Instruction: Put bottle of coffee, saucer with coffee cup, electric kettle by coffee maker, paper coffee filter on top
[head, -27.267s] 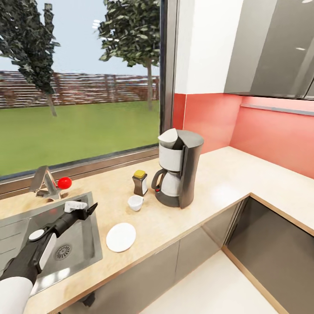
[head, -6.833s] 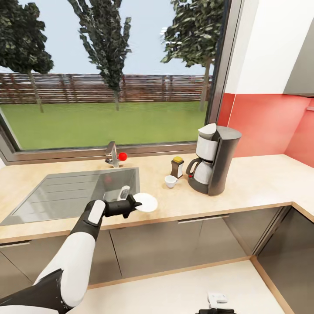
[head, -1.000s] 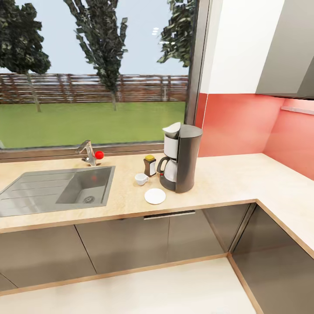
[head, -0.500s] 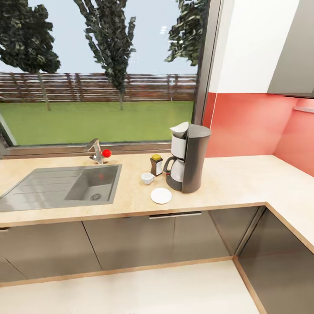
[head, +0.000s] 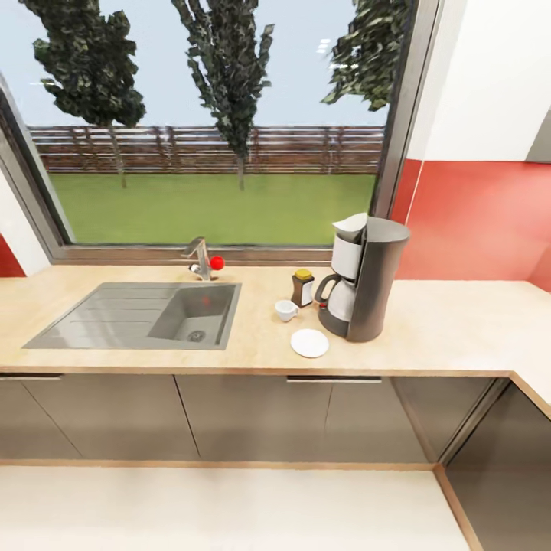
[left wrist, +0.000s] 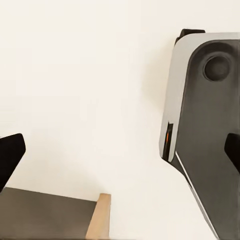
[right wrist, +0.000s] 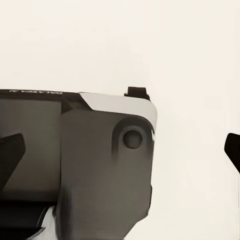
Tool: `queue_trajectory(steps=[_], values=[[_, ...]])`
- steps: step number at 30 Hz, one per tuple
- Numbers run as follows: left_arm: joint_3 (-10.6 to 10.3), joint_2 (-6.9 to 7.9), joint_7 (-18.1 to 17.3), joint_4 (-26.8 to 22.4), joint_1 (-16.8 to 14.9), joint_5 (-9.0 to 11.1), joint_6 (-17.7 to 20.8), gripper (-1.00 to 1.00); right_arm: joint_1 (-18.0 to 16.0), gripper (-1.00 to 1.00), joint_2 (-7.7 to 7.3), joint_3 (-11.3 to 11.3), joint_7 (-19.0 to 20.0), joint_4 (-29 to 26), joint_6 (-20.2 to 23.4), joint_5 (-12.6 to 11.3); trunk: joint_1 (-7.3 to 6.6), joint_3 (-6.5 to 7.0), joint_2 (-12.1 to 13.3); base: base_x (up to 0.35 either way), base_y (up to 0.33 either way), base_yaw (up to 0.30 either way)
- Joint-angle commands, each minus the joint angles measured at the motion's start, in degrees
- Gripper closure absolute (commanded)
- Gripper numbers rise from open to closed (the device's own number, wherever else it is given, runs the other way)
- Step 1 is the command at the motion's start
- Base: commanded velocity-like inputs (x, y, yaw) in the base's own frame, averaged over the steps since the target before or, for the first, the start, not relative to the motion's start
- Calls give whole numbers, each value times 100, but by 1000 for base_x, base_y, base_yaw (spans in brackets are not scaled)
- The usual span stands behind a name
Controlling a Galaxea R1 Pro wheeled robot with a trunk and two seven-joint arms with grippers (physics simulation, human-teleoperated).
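My view from the floor: coffee maker (head: 366,277) toward the counter's (head: 444,329) right end, filter on top, bottle (head: 303,288) and cup (head: 286,309) alongside, white saucer (head: 309,343) near the front edge. Both claws spread wide, empty. I risk knocking the unseated cup when fetching the kettle.

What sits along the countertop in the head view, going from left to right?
Steel sink → chrome faucet with red knob → small white cup → white round saucer → dark grey coffee maker.
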Motion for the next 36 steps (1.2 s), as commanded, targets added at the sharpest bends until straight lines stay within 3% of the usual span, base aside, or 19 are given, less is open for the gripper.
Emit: queue_trajectory(steps=[1, 5, 8, 11, 36], values=[[33, 0, -28, 5, -6, 9, -13, -100, -2, -100, -7, 49, 6, -5, 22, -53, 3, -17, -11, 0, 0, 244], [25, 3, -30, -3, -14, 8, 6, -100, 2, -100, -32, 46, 6, -5, 22, -56, 3, -37, -11, 0, 0, 244], [14, -17, -37, -10, -18, 0, -1, -100, 2, -100, -197, 48, 11, -12, 22, -67, 3, -53, -11, 0, 0, 244], [13, -2, -37, -13, -23, 5, -7, -100, 3, -100, -229, 48, 13, -13, 22, -69, 3, -69, -11, 0, 0, 244], [23, -23, -20, -6, -36, 6, -15, -100, 3, -100, -238, 48, 15, -14, 13, -62, 3, -201, -11, 29, 7, 244]])
